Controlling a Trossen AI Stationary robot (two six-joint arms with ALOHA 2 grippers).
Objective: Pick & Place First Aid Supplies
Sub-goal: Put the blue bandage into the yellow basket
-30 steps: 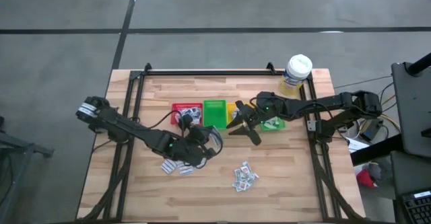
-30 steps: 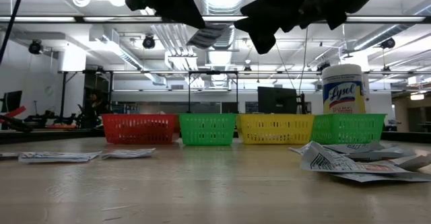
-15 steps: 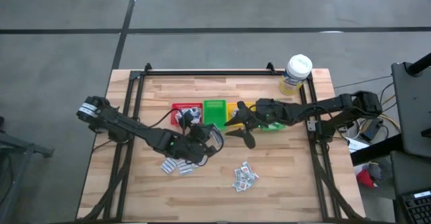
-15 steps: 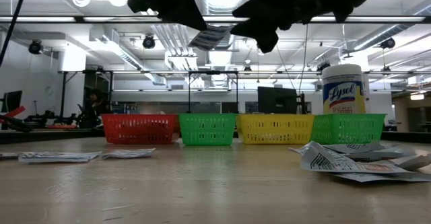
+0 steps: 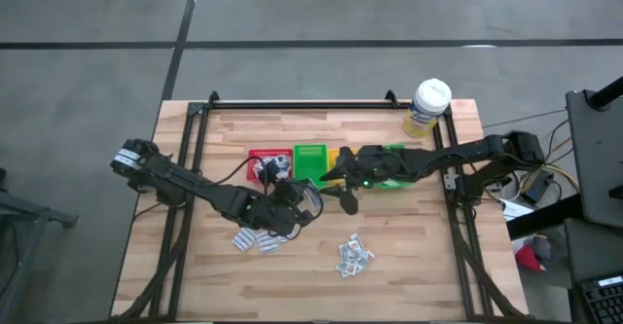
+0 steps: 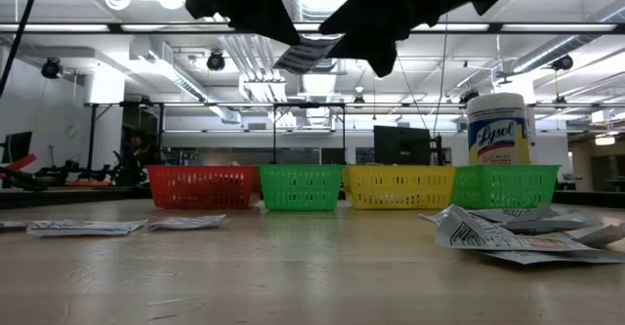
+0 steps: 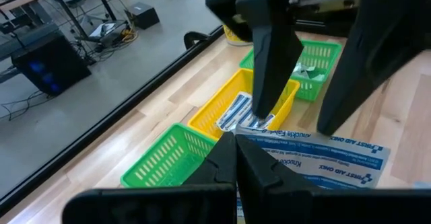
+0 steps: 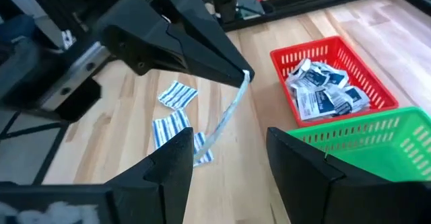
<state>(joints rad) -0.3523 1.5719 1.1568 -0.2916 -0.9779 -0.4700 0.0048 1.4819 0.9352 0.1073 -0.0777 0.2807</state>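
**Mia:** What is the left gripper (image 8: 244,75) doing?

**Sam:** Its fingers are pressed together, and they are pinching a flat white packet (image 7: 316,158) by one end. The packet is hanging in the air, up above the table (image 5: 409,275), just in front of the bins.

**Mia:** And the right gripper (image 5: 343,186)?

**Sam:** Its fingers are partly open. It is reaching toward the packet from the right, with one finger on each side of it. I think it is getting ready to take the packet, but it is not touching it yet.

**Mia:** How can it do that well?

**Sam:** It should slide in slowly until the free end of the packet is sitting between its fingers. Then it should squeeze. The left gripper should let go only after that, or the packet may flutter down.

**Mia:** Where are the other packets?

**Sam:** Some are lying in the red bin (image 8: 337,69) and some in the yellow bin (image 7: 232,109). A few are sitting on the table under the left arm (image 5: 255,240), and a little heap (image 5: 352,254) is lying nearer the front, to the right.

**Mia:** What is the green bin (image 5: 310,162) holding?

**Sam:** I cannot tell. It is sitting between the red and yellow ones. Another green bin (image 7: 315,61) is sitting farther right, by the white-capped bottle (image 5: 428,104).
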